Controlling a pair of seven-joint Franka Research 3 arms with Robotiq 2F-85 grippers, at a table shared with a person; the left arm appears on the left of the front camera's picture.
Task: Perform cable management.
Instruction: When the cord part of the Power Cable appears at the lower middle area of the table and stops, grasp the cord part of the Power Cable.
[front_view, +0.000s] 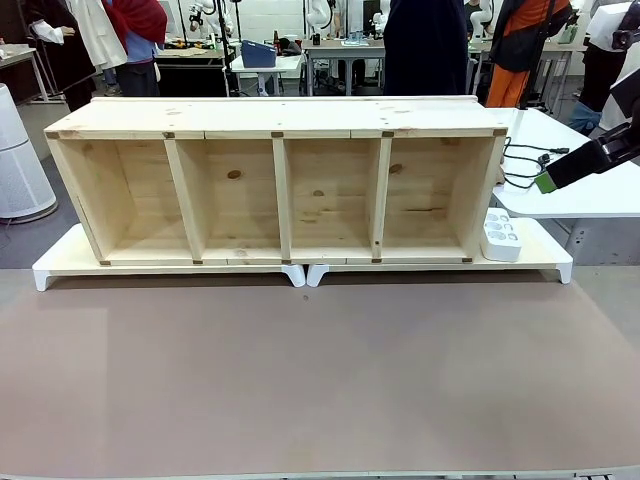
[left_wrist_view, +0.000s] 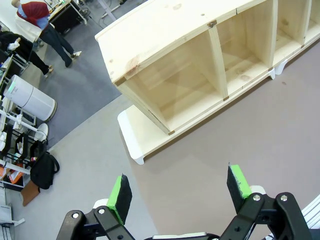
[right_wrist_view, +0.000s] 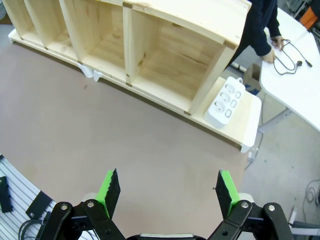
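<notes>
left end effector: jaws wide, nothing held; hangs above the near-left counter, facing the left end of the shelf
right end effector: jaws wide, nothing held; hangs above the near-right counter, aimed toward the shelf's right end
shelf: lies lengthways across the counter on white risers, open bays toward the robot
power strip: on the riser, just beside the shelf's right end; not the target
cable: on the white side counter, past the shelf's right end, across a gap from the main counter; plug at its robot's-right end
cable axis: loose loops, no single clean line; they spread roughly left-right in the front view, plug tail running away from the shelf
person's hand: on the side counter at the shelf-side end of the cable; touching or just beside it, can't tell
bearing: cable lies far and right of the right end effector, beyond the power strip; well apart from both arms
nearer arm: right, clearly; left would have to cross the whole shelf. The person's hand is nearer than either
judgement: robot hasn't started tidying; next move probably a right-arm reach or a handover, gripping a straight run near the plug
</notes>
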